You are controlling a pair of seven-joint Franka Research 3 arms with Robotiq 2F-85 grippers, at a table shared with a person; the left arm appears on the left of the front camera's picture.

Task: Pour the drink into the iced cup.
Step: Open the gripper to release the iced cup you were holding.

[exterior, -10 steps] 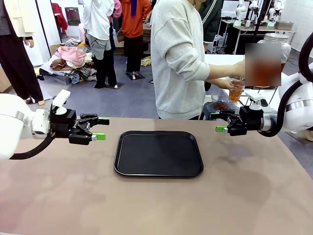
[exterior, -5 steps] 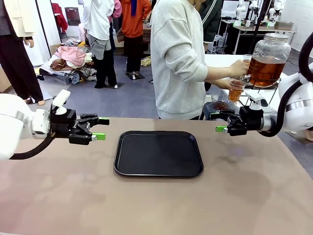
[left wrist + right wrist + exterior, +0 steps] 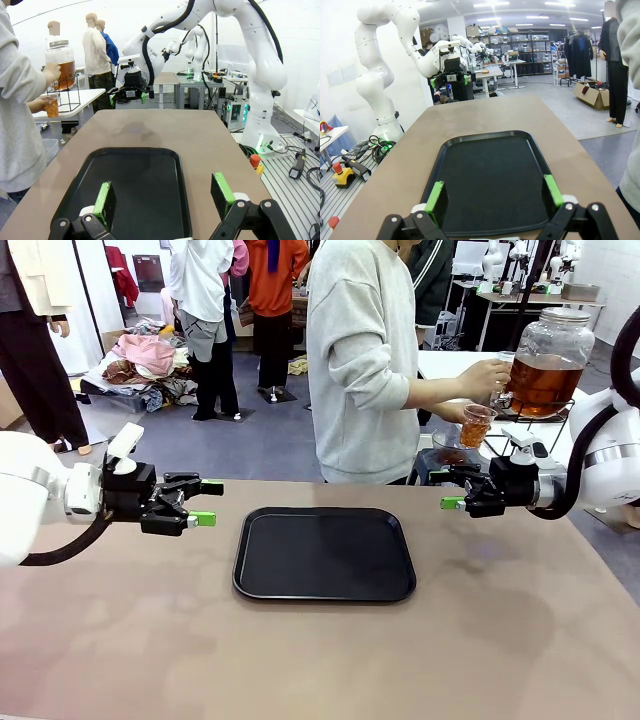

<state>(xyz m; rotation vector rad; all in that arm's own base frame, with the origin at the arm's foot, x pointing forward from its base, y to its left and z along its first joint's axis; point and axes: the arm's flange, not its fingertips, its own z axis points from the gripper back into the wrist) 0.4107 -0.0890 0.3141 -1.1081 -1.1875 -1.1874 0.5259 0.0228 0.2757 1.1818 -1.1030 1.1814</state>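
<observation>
Both sets of fingers are spread wide and empty, left gripper and right gripper parked either side of the bare black tray; the drink is off the table, in a clear cup in the person's hand under the big jar. Best move imo is just waiting for the cup to land; then grab it low and level so nothing sloshes.

We look across a tan table into a wide workshop with a grey-blue floor. A heap of clothes lies on that floor at the far left, near a white wall with a dark framed panel. To the right stands a white side table — behind it, more benches with equipment. In the right wrist view, ceiling strip lights glow over shelving racks stacked with boxes (contents too small to tell), a clothes rail and a cardboard box on the floor.
</observation>
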